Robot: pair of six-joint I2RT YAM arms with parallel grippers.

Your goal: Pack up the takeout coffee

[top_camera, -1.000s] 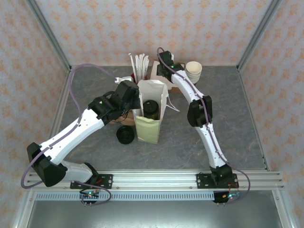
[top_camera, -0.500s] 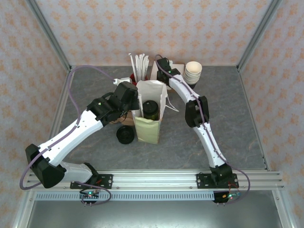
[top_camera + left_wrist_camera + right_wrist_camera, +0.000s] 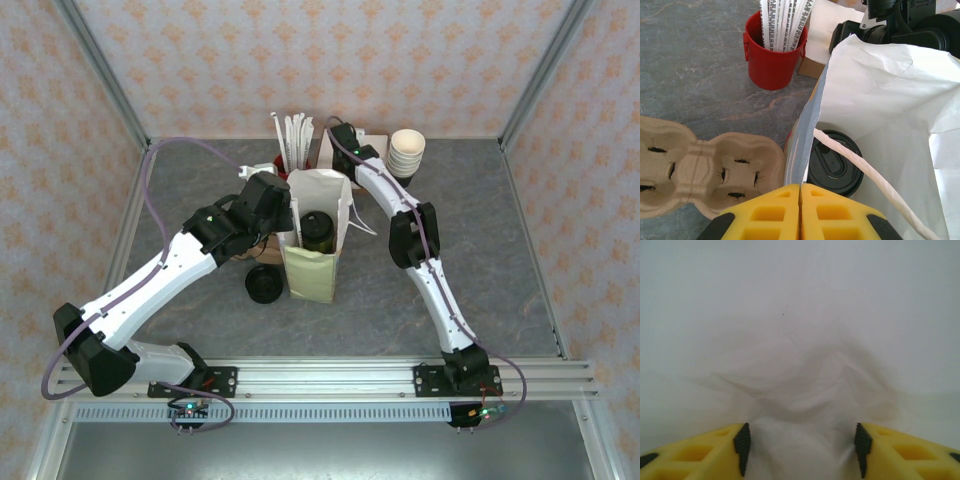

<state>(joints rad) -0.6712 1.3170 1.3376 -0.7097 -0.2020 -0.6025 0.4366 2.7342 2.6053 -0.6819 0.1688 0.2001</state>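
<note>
One takeout coffee (image 3: 318,228) sits inside one bag (image 3: 310,270) — lidded.

Takeout coffee (image 3: 832,162) in bag (image 3: 880,100), seemingly upright.

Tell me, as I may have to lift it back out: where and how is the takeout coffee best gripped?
Probably around the black lid, coming straight down from above: the takeout coffee stands upright inside the white paper bag, whose walls block its sides. Mind the bag's handle crossing the lid.

You see right gripper (image 3: 801,447) low down, yellow fingers (image 3: 695,455) apart, black pads (image 3: 742,447) facing in. White crinkled paper (image 3: 800,340) close ahead.
</note>
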